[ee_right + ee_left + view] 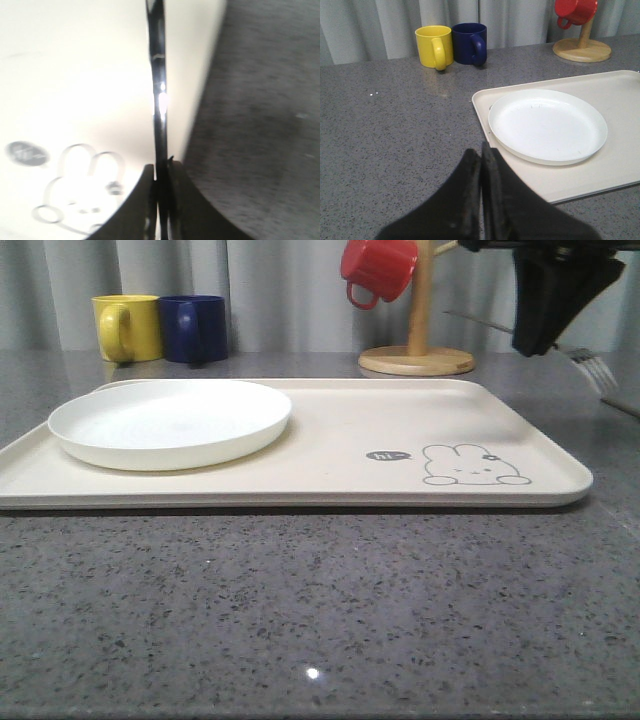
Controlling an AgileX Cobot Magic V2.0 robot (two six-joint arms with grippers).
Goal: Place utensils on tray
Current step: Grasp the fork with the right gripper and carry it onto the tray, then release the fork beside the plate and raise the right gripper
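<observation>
My right gripper hangs in the air above the far right corner of the cream tray, shut on a silver fork. The fork's tines point right and its thin handle sticks out to the left. In the right wrist view the fork appears edge-on as a slim dark bar clamped between the jaws, over the tray near its rabbit drawing and right rim. My left gripper is shut with nothing in it, over the table by the tray's left end.
A round white plate lies on the tray's left half. Yellow and blue mugs stand behind it. A wooden mug tree with a red mug stands at the back. A slim grey piece lies at the right edge.
</observation>
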